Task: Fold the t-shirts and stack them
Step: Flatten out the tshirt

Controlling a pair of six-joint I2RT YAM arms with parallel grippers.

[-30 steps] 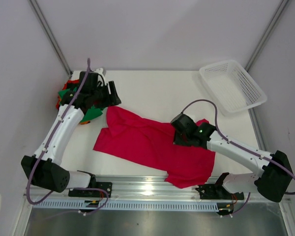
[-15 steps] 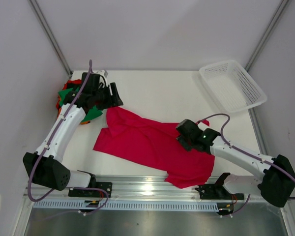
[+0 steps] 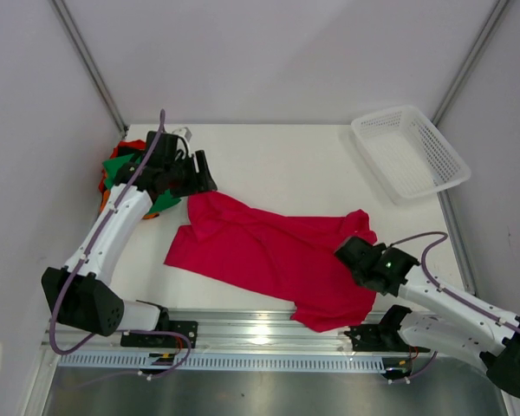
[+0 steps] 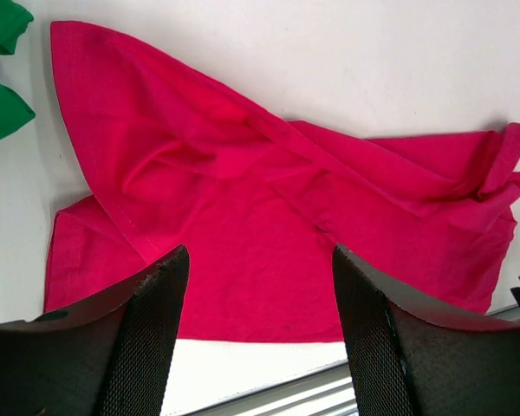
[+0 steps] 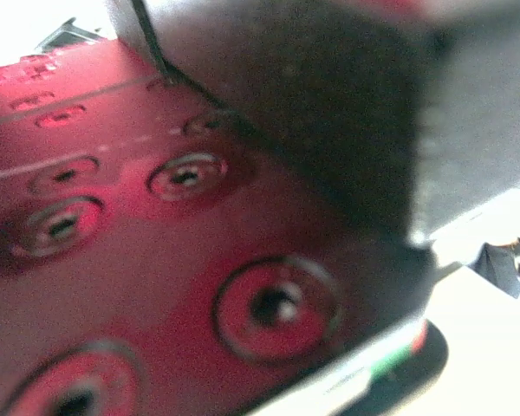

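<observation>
While crimson t-shirt point(image 3: 269, 251) lies rumpled mid-frame on bench point(image 3: 277, 165), left pincer point(image 4: 259, 253) gapes wide, empty, near upper-left corner; right pincer point(image 3: 353, 258) at lower-right hem, grip unreadable. Risk: one-sided pull bunches cloth, drags hem off edge.

Both are the same build: left arm point(image 3: 113, 230) and right arm point(image 3: 455, 299) have white shells, chunky black joints and bases, and thin purple cables point(image 3: 162, 121) looping alongside. Left fingers point(image 4: 143, 342) are black with a fine dimpled texture.
</observation>
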